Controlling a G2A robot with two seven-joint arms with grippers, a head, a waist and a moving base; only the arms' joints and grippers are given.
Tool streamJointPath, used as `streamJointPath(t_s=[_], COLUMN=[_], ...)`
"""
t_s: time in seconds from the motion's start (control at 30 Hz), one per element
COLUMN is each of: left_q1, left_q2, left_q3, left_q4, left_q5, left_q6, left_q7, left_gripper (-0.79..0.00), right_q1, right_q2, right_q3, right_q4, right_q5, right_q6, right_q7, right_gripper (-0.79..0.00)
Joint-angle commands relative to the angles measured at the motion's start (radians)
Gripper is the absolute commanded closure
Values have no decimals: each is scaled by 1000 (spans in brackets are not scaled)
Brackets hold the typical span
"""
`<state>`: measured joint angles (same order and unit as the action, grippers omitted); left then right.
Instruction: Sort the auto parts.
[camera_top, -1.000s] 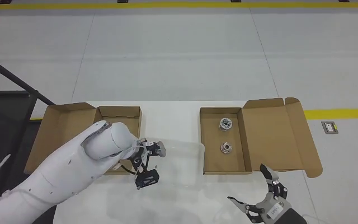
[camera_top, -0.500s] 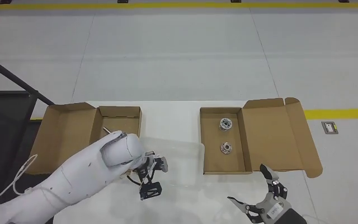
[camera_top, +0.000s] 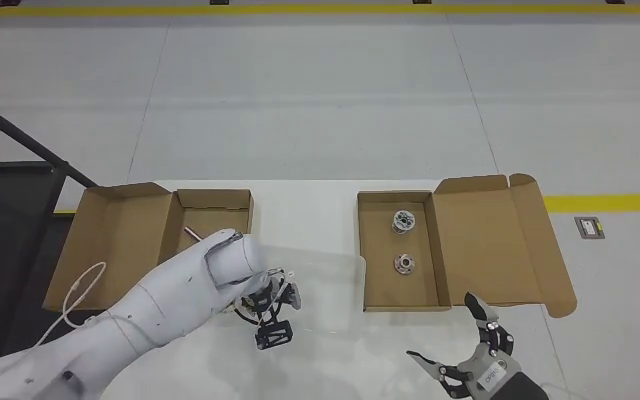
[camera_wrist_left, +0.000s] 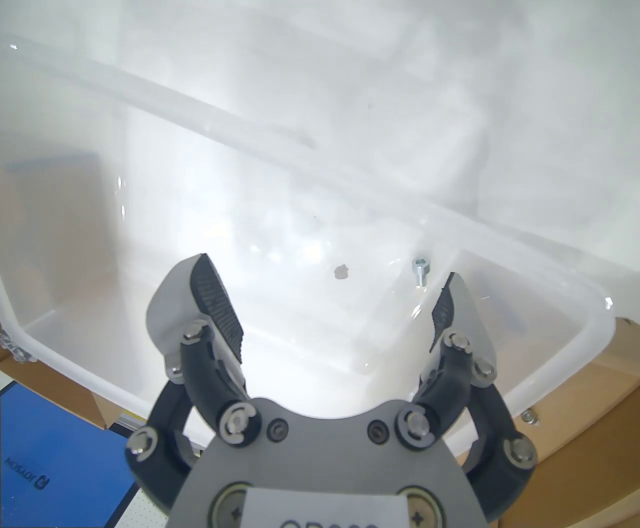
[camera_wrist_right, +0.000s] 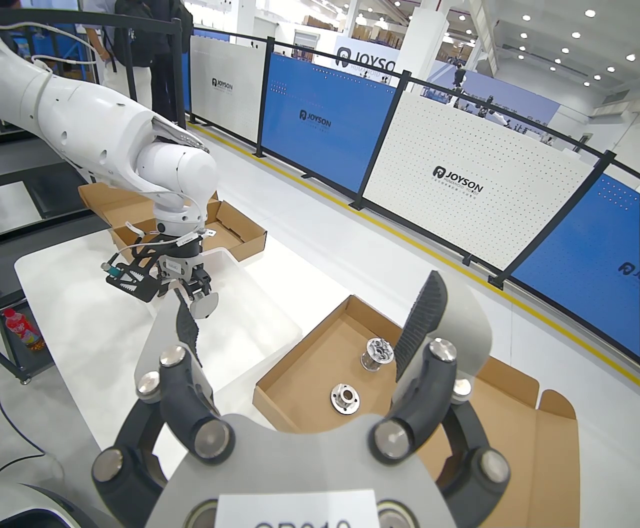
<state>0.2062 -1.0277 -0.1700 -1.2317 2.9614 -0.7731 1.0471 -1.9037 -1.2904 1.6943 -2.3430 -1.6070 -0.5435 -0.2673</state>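
Now the left gripper (camera_wrist_left: 325, 272), wide open and empty, has come down over the clear bin (camera_wrist_left: 590, 320); its bolt (camera_wrist_left: 419, 270) is likely next.

White arm (camera_top: 150, 300), loose white cable (camera_top: 68, 292), black ribbed jaws, silver screws (camera_wrist_left: 452, 341)

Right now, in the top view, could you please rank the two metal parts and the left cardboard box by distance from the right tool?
From the right tool:
1. Flanged metal part, near end of the right box.
2. Spool-shaped metal part, far end of the same box.
3. Left cardboard box, across the table.
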Motion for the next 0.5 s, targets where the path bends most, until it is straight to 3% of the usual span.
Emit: streamJointPath(t_s=[0.0,0.2,0.47], left_q1=[0,21,32], left_q2=[1,0,-16], left_q3=[0,-8,-11], left_q4=[-2,13,45], left_q5=[0,-24,-66], left_q6=[-1,6,-62], left_q7=[-1,-37,-77], left_gripper=[-785,-785,-785], right_q1=[0,0,0], right_q2=[0,0,0], right_q3=[0,0,0], right_q4=[0,0,0], right_q5=[0,0,0], right_q6=[0,0,0], right_q7=[0,0,0], right_gripper=[-785,-785,-785])
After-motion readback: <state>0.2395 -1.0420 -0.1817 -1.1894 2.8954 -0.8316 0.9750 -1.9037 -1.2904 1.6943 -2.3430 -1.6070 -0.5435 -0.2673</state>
